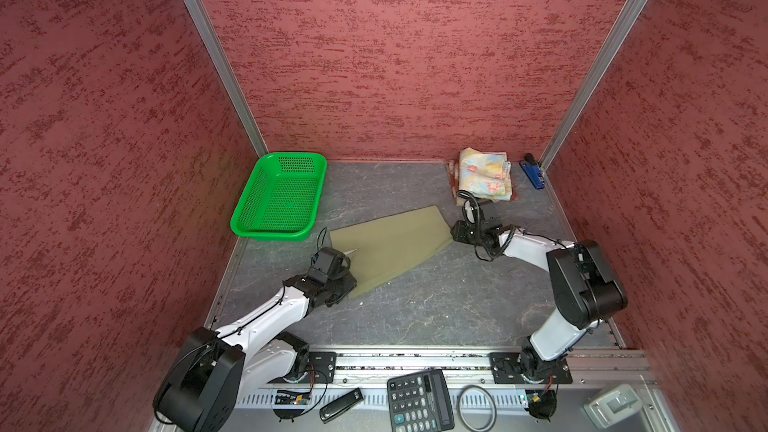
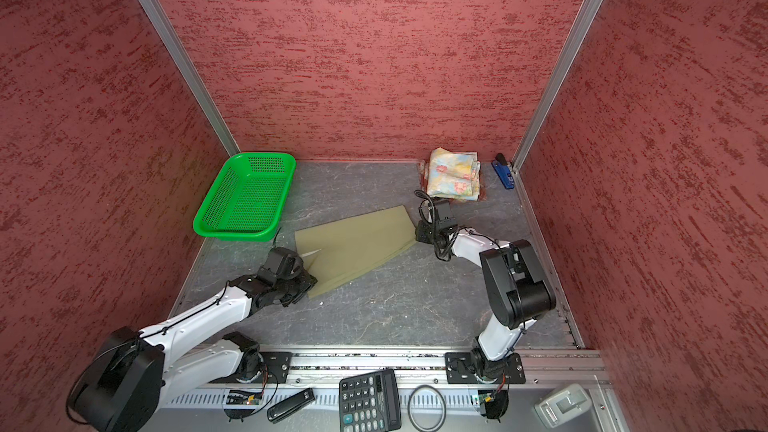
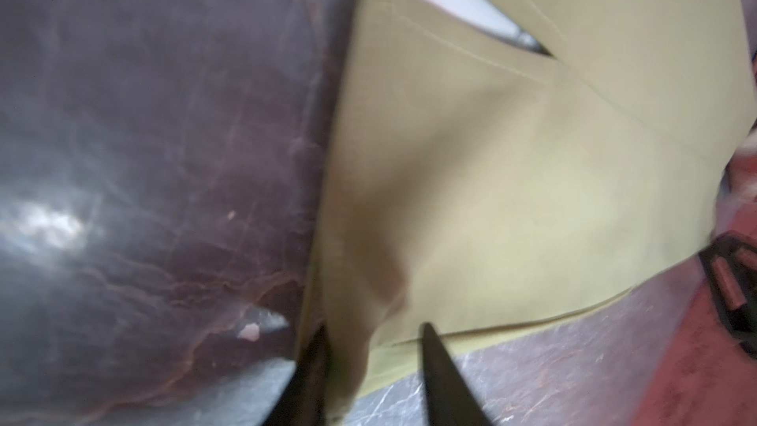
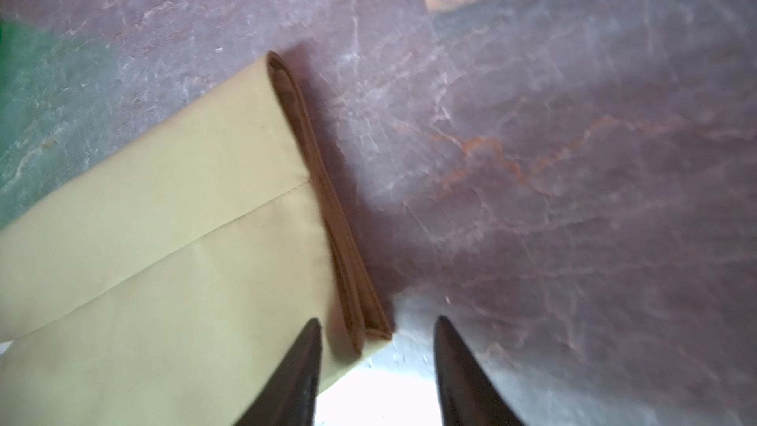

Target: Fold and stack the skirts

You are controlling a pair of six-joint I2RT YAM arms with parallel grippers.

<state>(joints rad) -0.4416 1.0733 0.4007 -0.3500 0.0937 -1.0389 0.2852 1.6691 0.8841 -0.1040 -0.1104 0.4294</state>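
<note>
Two pincers sit at opposite ends of the olive skirt [image 1: 390, 243], which lies flat on the grey table [image 1: 415, 309] and spans the gap between them. The left pincer [image 3: 375, 327] is released. In its wrist view the two dark fingertips [image 3: 436, 362] stand apart, and one corner of the olive cloth lies loose in the gap between them, not pinched. Just ahead of this pincer a pale white wedge [image 3: 458, 2] shows at a slit in the cloth.

The right pincer [image 4: 377, 321] is released too. Its fingertips stand apart at the opposite corner of the skirt, where the folded, brown-shaded edge [image 4: 327, 206] ends between them. One tip is over the cloth and the other over bare table. Neither pincer grips anything.

Beyond the right pincer, near the back wall, the floral skirt [image 1: 484, 174] rests folded on top of the plaid skirt [image 1: 452, 180], of which only a red-brown border peeks out. Just beside that stack, on the right pincer's outer side, lies a blue stapler [image 1: 534, 172]. Beyond the left pincer, toward the back corner, stands a green mesh basket [image 1: 272, 236], near the olive skirt's edge but apart from it. Behind both pincers, down by the arm bases, lies a black calculator [image 1: 419, 401].
</note>
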